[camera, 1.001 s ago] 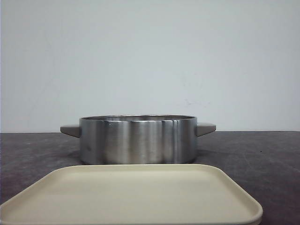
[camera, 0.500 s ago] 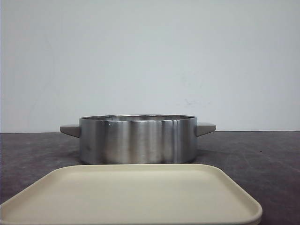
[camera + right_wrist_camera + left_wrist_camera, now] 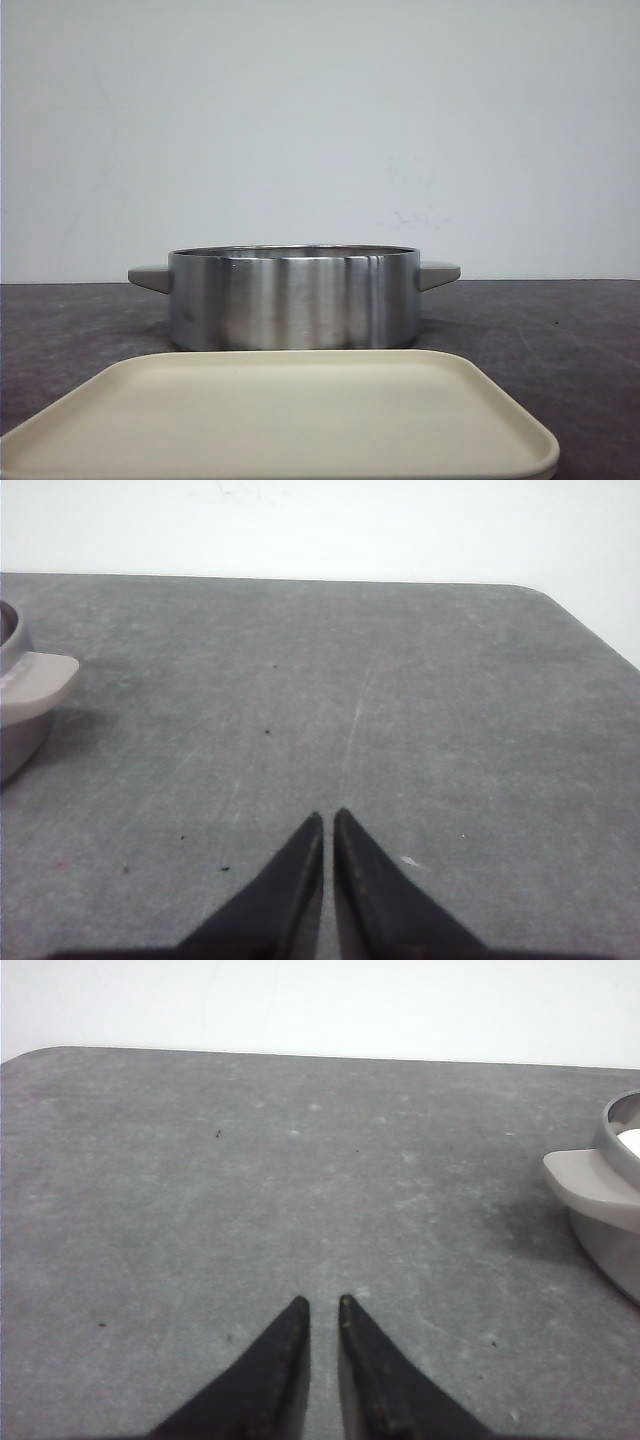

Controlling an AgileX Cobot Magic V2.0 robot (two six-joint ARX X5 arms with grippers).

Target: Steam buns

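The buns are hidden or out of view in every frame. A round steel pot [image 3: 294,298] with grey side handles stands on the dark table behind a bare cream tray [image 3: 280,415]. A white patch shows just inside the pot rim [image 3: 628,1140] in the left wrist view; I cannot tell what it is. My left gripper [image 3: 321,1301] is shut and empty over bare table, left of the pot's handle [image 3: 590,1175]. My right gripper [image 3: 328,815] is shut and empty over bare table, right of the pot's other handle [image 3: 35,685]. Neither gripper shows in the front view.
The grey table [image 3: 250,1160] ends at a rounded corner in each wrist view, with a white wall behind. The tray fills the near part of the front view and hides the table in front of the pot.
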